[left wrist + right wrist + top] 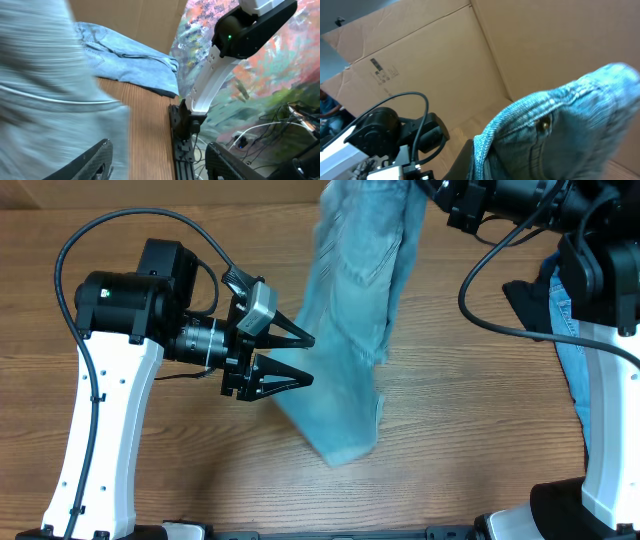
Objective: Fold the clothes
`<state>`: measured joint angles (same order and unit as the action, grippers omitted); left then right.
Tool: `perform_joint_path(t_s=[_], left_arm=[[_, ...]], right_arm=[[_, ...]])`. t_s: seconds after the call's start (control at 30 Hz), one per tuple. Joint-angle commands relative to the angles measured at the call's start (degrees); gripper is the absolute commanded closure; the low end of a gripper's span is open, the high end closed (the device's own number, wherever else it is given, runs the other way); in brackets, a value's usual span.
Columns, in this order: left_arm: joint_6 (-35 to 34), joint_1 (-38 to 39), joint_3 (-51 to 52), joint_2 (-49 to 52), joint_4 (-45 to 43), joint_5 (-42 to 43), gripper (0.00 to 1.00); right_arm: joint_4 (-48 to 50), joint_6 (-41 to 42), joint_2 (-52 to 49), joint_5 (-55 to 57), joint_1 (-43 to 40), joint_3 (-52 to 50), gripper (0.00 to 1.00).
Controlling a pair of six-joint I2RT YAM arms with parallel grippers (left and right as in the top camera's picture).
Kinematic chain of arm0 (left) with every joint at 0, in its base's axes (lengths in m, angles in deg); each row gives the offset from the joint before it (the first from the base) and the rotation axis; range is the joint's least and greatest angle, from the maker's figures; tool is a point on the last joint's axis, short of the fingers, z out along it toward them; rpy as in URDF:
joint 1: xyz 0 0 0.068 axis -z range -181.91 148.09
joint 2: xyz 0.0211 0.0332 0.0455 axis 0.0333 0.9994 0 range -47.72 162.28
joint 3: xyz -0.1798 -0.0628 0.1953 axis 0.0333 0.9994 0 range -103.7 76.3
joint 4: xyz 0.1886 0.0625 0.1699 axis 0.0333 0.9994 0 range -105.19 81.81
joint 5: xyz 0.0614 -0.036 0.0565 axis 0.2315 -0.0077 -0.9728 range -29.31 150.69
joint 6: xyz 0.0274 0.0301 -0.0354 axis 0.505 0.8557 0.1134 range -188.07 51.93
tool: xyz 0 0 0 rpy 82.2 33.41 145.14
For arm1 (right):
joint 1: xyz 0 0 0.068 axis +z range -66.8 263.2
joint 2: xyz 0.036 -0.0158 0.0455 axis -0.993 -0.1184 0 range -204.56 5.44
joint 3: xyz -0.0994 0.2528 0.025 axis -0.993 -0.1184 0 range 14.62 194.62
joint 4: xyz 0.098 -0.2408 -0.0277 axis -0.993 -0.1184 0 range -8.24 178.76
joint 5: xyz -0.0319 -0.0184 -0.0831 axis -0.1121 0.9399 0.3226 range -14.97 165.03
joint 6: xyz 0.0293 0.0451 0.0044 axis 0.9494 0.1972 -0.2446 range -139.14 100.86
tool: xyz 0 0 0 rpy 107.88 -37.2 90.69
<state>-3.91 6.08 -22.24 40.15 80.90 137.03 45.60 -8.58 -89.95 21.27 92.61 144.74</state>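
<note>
The pale blue denim shorts (355,310) hang from the top of the overhead view above the wooden table (480,430), their lower end hanging free. My right gripper (432,192) is shut on the shorts' upper edge; in the right wrist view the denim (560,135) with a brass rivet fills the lower right of the frame over a dark finger (470,162). My left gripper (310,360) stands open beside the shorts' left edge, fingertips just at the fabric. In the left wrist view blurred denim (50,100) lies by the left finger (97,160), and the left gripper (160,155) holds nothing.
More clothes, light-blue denim (568,320) over a black garment (525,295), lie piled at the right edge by the right arm's base (215,70). The same pile (130,60) shows across the table in the left wrist view. Cardboard sheets (530,45) stand behind.
</note>
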Motion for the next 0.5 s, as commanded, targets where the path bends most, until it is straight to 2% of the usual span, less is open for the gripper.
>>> perform_joint_path(t_s=[0.0, 0.13, 0.27, 0.4, 0.47], left_arm=[[-3.72, 0.39, 0.04, -0.13, -1.68, -0.52, 0.36], [-7.04, 0.31, 0.04, -0.13, -3.37, -4.39, 0.28], [-8.44, -1.44, 0.02, -0.15, -4.44, -5.35, 0.27], [-21.73, -6.75, 0.04, -0.17, -10.91, -5.42, 0.28], [-25.66, -9.46, 0.04, -0.15, -12.79, -5.51, 0.27]], right_arm=[[1.18, 0.87, 2.01, 0.17, 0.2, 2.36, 0.96], [1.9, 1.73, 1.79, 0.61, 0.22, 2.36, 0.96], [1.68, 2.95, -0.9, 0.11, 3.48, 2.36, 0.96], [-0.33, -0.42, -4.28, -0.31, 8.37, 2.36, 0.96], [-3.61, -4.26, -5.77, 0.2, 9.77, 2.36, 0.96]])
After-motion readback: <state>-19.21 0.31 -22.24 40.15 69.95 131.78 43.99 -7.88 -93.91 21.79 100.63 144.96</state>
